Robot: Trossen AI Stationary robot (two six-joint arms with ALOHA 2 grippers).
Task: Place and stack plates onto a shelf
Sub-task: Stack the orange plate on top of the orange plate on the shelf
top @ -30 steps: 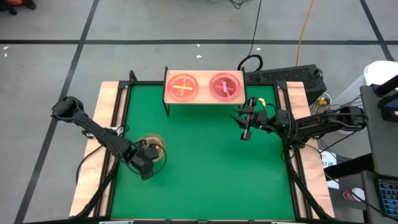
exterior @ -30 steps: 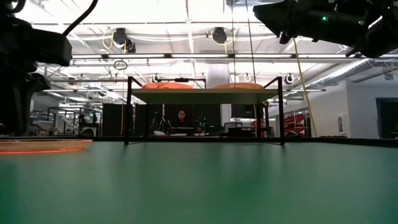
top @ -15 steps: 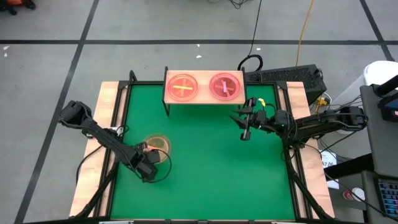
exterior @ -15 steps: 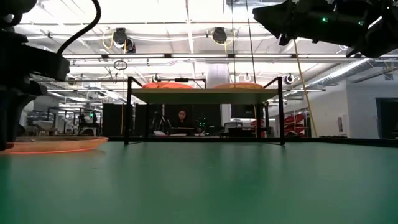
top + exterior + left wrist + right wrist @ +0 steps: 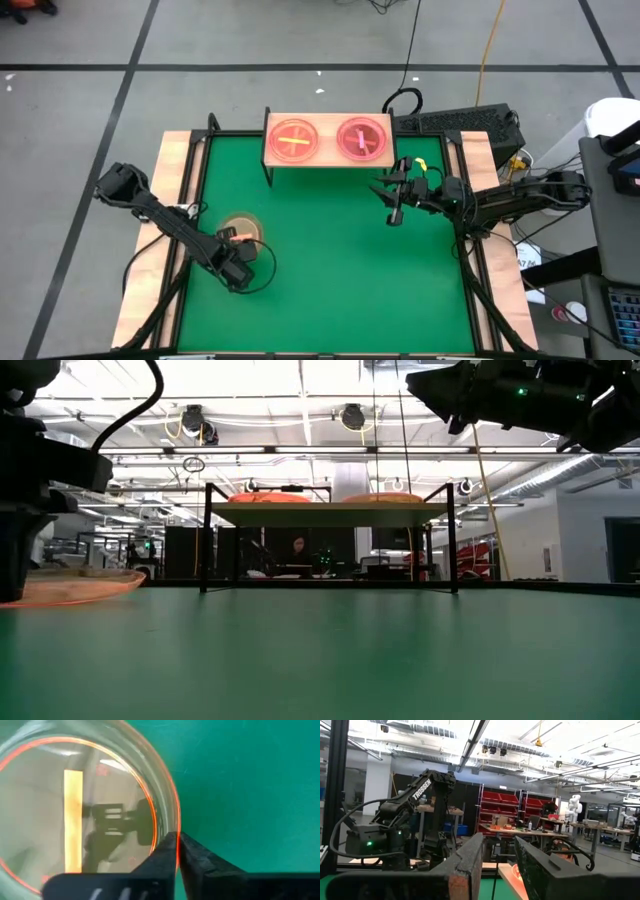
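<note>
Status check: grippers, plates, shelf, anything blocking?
Left gripper shut on amber plate rim, on the mat. Right gripper open, idle beside shelf. Two stacks up. Path clear.

Green surface point(image 5: 330, 260) lying open across its centre and near side, shelf point(image 5: 327, 140) standing at the far edge with both halves occupied by plates point(image 5: 293, 139), right claw point(image 5: 392, 196) hanging just before the shelf's right end, left claw point(image 5: 237, 262) and amber plate point(image 5: 240, 227) occupying the left side.

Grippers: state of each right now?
Left gripper: shut on the rim of the amber plate, low over the mat.
Right gripper: open, holding nothing, hovering by the shelf.
</note>
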